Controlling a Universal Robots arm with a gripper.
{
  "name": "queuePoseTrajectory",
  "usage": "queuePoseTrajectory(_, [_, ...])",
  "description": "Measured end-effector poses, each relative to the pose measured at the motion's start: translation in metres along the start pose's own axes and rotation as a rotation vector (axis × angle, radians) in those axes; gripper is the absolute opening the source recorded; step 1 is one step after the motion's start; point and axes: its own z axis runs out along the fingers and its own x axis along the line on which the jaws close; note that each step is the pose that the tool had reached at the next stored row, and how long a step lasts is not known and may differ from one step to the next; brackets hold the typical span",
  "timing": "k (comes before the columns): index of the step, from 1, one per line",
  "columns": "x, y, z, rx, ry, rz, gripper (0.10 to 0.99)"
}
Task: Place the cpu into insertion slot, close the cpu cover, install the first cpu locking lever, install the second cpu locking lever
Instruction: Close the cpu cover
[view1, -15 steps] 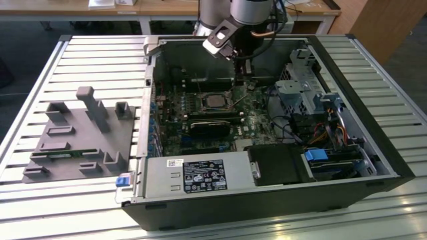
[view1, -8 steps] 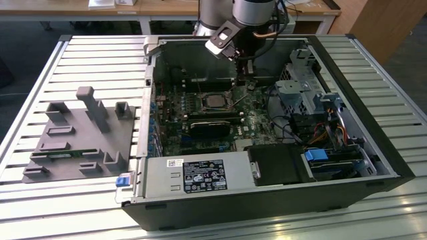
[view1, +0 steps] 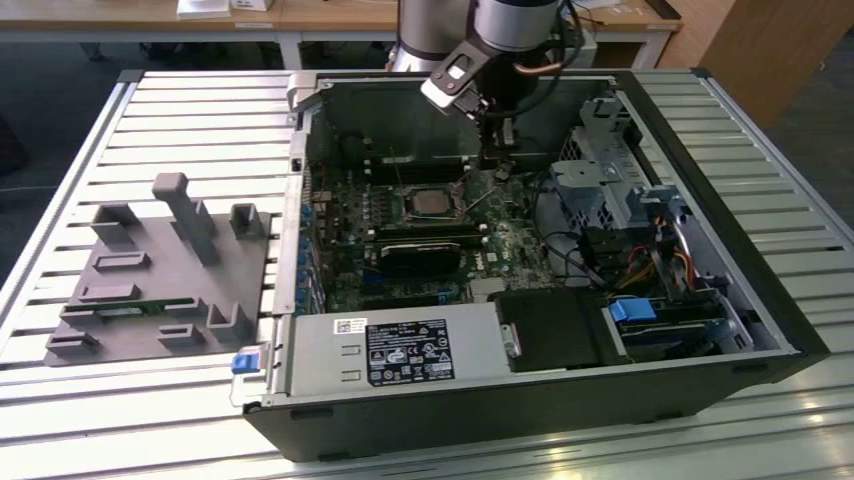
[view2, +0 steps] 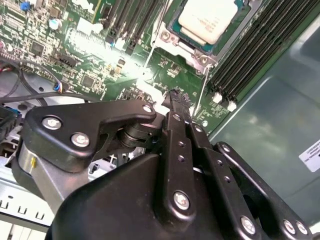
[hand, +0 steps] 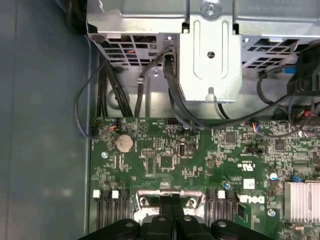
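The gripper (view2: 176, 96) is hanging down inside the open computer case (view1: 747, 250) with its two black fingers (view2: 171, 131) lying flat against each other, closed to a narrow point; nothing is being pinched between them. In the first wrist view the joined tips (hand: 168, 201) are sitting over a silvery metal edge (hand: 192, 199) on the green circuit board (hand: 210, 165), and whether they are touching it cannot be told. In the exterior view the gripper (view1: 491, 170) is pointing down just beside the socket, on the exterior view's right of it. The cpu (view2: 207, 19) is lying flat in the insertion slot (view1: 403, 204), its pale face turned up, and the cpu cover (view2: 186, 50) is lying down around it as a thin silvery frame with the chip showing through its cut-out middle. Long black memory slots (view2: 250, 55) are running alongside the socket. Further out on the board a round coin battery (hand: 124, 143) is sitting near black cables (hand: 172, 95) that are trailing from a metal drive cage (hand: 210, 55). A power supply (view1: 400, 350) is occupying the near end of the case, and a grey fixture block (view1: 160, 270) is resting on the slatted table (view1: 200, 110) to the exterior view's left.
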Motion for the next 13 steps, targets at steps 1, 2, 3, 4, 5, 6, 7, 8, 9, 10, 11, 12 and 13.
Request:
queuePoseTrajectory(1, [0.0003,0.0009,0.0004,0.0,0.0005,0.0,0.106])
queuePoseTrajectory(2, [0.0004,0.0018,0.0006,0.0,0.0008,0.0,0.106])
queuePoseTrajectory(3, [0.0005,0.0026,0.0009,0.0,0.0012,0.0,0.106])
queuePoseTrajectory(4, [0.0006,0.0036,0.0012,0.0,0.0013,0.0,0.106])
queuePoseTrajectory(5, [0.0006,0.0045,0.0014,0.0,0.0013,0.0,0.106])
queuePoseTrajectory(6, [0.0006,0.0055,0.0017,0.0,0.0013,0.0,0.106])
queuePoseTrajectory(7, [0.0006,0.0067,0.0019,0.0,0.0014,0.001,0.106])
queuePoseTrajectory(8, [0.0007,0.0077,0.0021,0.0,0.0013,0.002,0.106])
queuePoseTrajectory(9, [0.0007,0.0087,0.0022,0.0,0.0011,0.002,0.106])
queuePoseTrajectory(10, [0.0008,0.0095,0.0023,0.0,0.0008,0.003,0.106])
queuePoseTrajectory(11, [0.001,0.0102,0.0025,0.0,0.0001,0.004,0.106])
queuePoseTrajectory(12, [0.0011,0.0109,0.0027,0.0,-0.0007,0.005,0.106])
queuePoseTrajectory(13, [0.0012,0.0116,0.0028,0.0,-0.0013,0.007,0.106])
